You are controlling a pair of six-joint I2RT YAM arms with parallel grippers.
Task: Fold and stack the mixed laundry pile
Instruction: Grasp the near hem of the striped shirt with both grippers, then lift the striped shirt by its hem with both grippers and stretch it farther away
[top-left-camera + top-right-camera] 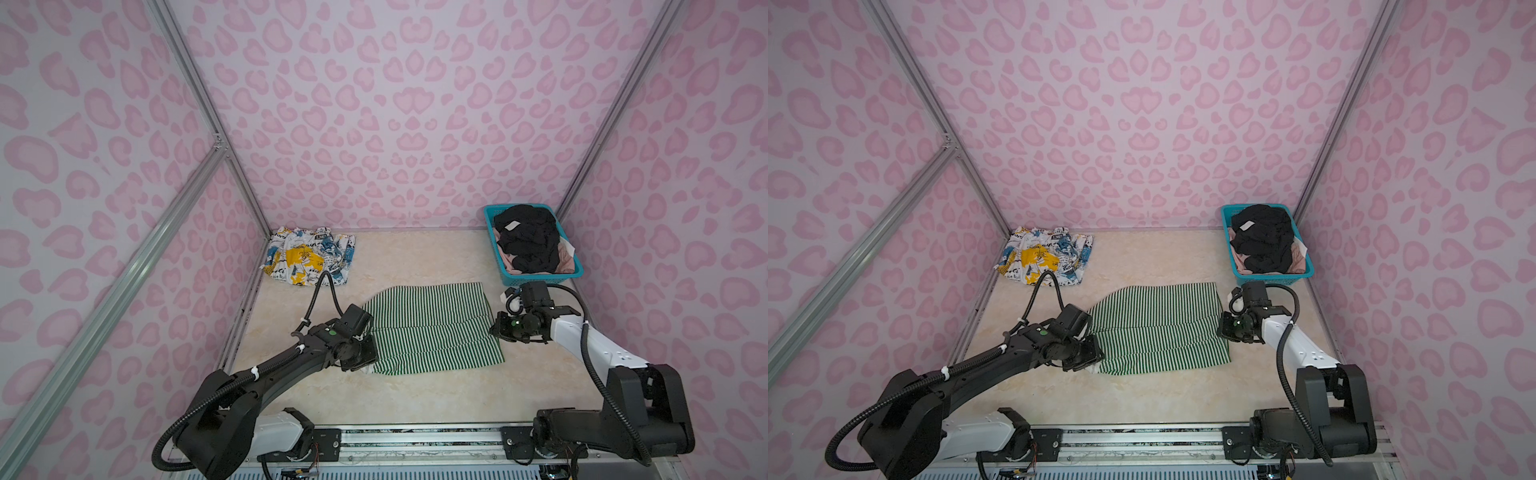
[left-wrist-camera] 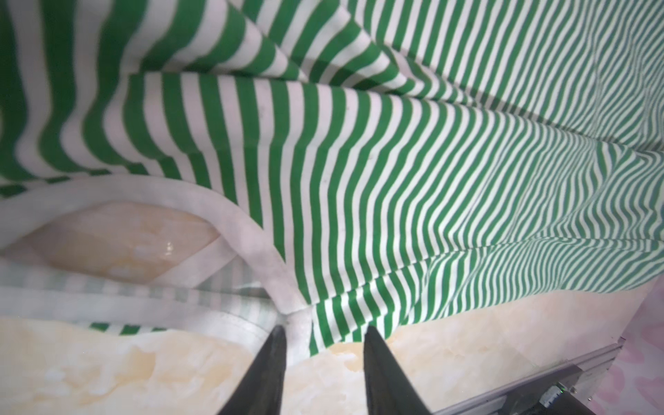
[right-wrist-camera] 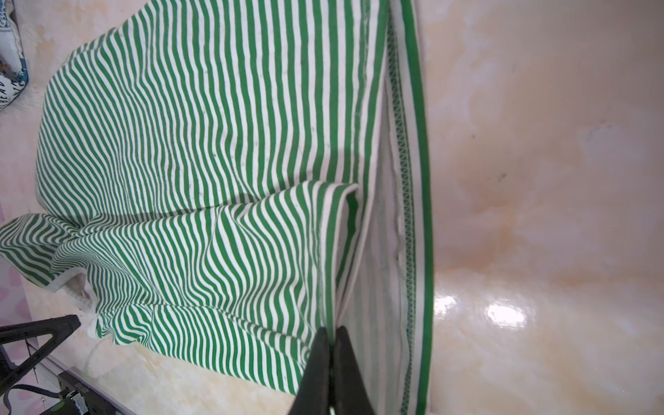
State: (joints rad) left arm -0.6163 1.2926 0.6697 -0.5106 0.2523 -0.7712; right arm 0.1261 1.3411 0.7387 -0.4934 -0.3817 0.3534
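Step in hand, as I judge it: folding the striped top (image 1: 432, 328), mid-fold, one lengthwise flap already laid over the body.

Left gripper (image 2: 325, 332) sits at the top's neck end; jaws partly apart, the shoulder corner by the white neckline trim (image 2: 248, 237) lies between the tips, not clamped. Right gripper (image 3: 332, 332) sits at the hem end; jaws fully closed, pinching a thin fold of the striped cloth.

Next move likely calls for the left jaws to close on that corner; then both ends lift together and carry across evenly; uneven height would skew the fold.

Look, left to right: printed garment (image 1: 307, 255), white with blue and yellow splashes, lies crumpled in the far left corner of the table (image 1: 415, 257); the striped top lies mid-table between both grippers, mostly flat, green and white, wrinkled along the near flap; black garment (image 1: 528, 237) is heaped over a pink garment (image 1: 508, 258) in the teal basket (image 1: 540, 276) at far right, unfolded.
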